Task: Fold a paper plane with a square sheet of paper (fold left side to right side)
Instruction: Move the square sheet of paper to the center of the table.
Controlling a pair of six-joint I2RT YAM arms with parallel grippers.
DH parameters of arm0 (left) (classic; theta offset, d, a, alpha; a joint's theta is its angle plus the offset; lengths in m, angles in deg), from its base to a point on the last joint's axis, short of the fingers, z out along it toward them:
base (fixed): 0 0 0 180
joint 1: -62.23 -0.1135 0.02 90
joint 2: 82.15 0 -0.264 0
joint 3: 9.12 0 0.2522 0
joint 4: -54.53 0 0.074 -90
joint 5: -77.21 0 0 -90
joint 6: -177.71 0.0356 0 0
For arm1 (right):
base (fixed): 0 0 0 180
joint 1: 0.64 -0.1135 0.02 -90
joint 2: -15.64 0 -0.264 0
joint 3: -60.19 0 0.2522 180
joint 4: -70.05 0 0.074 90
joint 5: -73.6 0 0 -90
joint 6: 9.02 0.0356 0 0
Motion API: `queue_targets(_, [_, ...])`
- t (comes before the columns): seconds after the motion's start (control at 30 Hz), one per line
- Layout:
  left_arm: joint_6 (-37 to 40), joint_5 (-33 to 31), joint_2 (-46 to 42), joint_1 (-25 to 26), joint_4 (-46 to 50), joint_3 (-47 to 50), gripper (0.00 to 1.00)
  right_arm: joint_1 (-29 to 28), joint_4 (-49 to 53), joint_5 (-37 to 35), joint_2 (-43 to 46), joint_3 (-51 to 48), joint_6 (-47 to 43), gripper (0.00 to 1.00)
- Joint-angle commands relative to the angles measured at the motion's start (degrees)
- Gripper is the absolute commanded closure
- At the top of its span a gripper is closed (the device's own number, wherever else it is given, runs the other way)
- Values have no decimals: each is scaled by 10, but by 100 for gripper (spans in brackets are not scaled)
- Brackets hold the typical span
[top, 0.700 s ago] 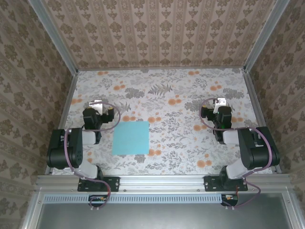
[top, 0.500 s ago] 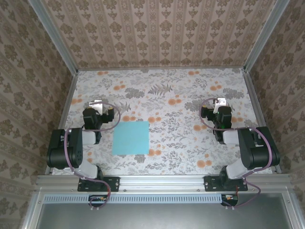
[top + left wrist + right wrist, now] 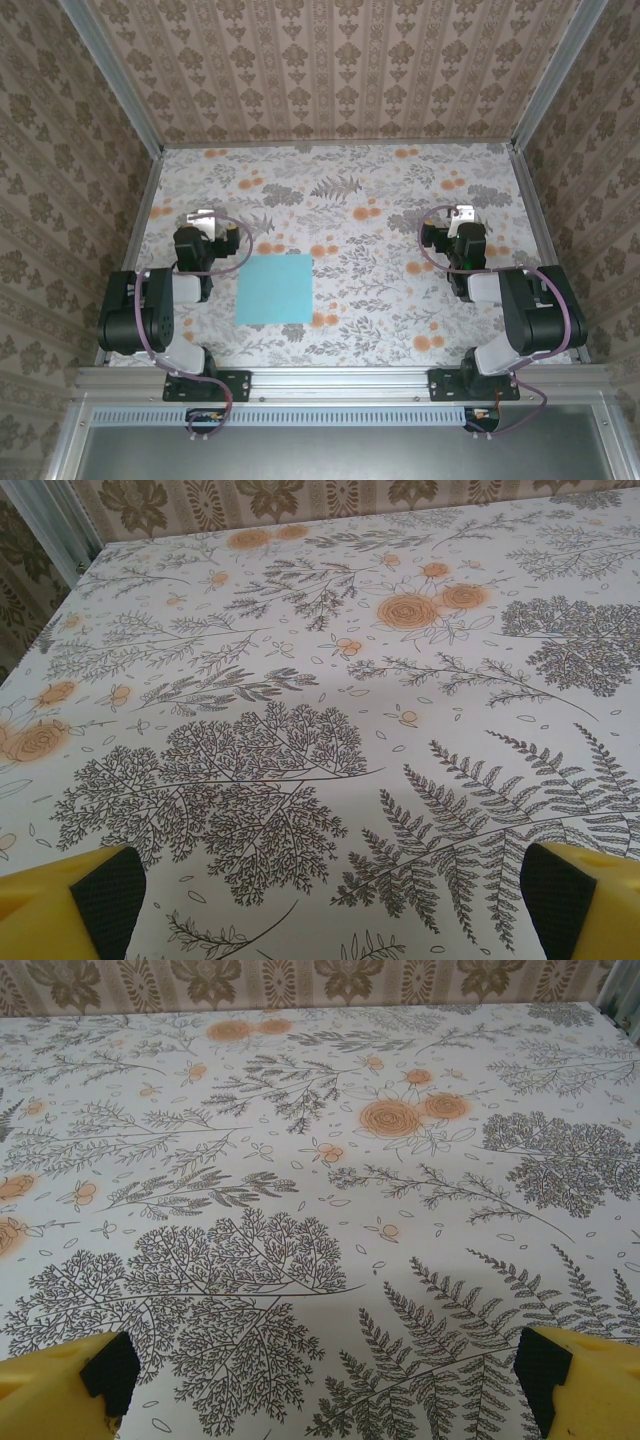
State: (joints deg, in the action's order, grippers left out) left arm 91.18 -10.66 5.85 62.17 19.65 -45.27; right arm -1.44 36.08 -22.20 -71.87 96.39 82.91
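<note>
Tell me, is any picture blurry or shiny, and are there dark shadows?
Top external: soft even light, no glare, the square sheet of paper crisp with barely any shadow, walls slanting outward toward the corners. Left wrist: table pattern sharp, the yellow fingers of the left gripper slightly soft at the bottom corners. Right wrist: same for the right gripper.

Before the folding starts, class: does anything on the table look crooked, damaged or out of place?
Nothing stands out. The square sheet of paper lies flat and unfolded near the left gripper; the right gripper sits well apart.
</note>
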Motion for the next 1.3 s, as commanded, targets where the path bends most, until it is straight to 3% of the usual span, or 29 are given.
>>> queue_targets(0.0, [-13, -25, -46, 1, 16, -1, 0, -2, -3, -18, 9, 10, 14, 0])
queue_targets(0.13, [-21, -56, -153, 1, 143, -23, 0, -1, 84, -32, 57, 36, 19, 0])
queue_targets(0.27, [-104, -126, -222, 1, 377, -120, 0, -2, 169, -38, 129, 54, 29, 0])
queue_targets(0.37, [-175, -115, -230, 0, 545, -209, 0, -2, 253, -31, 182, 77, 69, 0])
queue_targets(0.47, [-218, -64, -222, 7, 675, -273, 0, -5, 338, -2, 221, 105, 128, 0])
queue_targets(0.63, [-247, -14, -202, 67, 858, -336, 8, -30, 449, 33, 256, 144, 185, 0])
queue_targets(0.93, [-309, 9, -186, 229, 972, -307, 38, -96, 511, 27, 270, 158, 199, 0])
queue_targets(1.1, [-329, 31, -154, 258, 951, -266, 61, -120, 516, 9, 264, 161, 195, 0])
queue_targets(1.27, [-336, 73, -95, 298, 893, -259, 72, -135, 523, -10, 262, 168, 192, 0])
